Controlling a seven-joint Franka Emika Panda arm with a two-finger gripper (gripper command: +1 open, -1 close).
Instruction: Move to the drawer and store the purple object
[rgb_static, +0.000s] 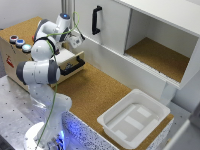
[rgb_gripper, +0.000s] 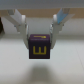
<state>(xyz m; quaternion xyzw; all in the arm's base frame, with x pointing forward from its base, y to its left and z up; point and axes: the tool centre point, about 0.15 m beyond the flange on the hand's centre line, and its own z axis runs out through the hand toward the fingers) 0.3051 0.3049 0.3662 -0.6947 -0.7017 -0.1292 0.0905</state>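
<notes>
In the wrist view a purple cube (rgb_gripper: 40, 47) with a yellow mark on its face sits between my fingertips (rgb_gripper: 25, 31), which touch its two sides. My gripper (rgb_static: 75, 42) is shut on it. In the exterior view the gripper hangs just above the open drawer (rgb_static: 69, 59), a pale wood-fronted drawer with a horizontal black bar handle (rgb_static: 73, 66), pulled out of a light wooden box (rgb_static: 15, 55). The cube itself is partly hidden by the arm in the exterior view. A pale surface lies below the cube in the wrist view.
Coloured round buttons (rgb_static: 19, 42) sit on top of the wooden box. A white cabinet door with a vertical black handle (rgb_static: 96, 20) and an open shelf (rgb_static: 160, 55) stand behind. A white tray (rgb_static: 134, 117) rests on the cork counter at the exterior view's right.
</notes>
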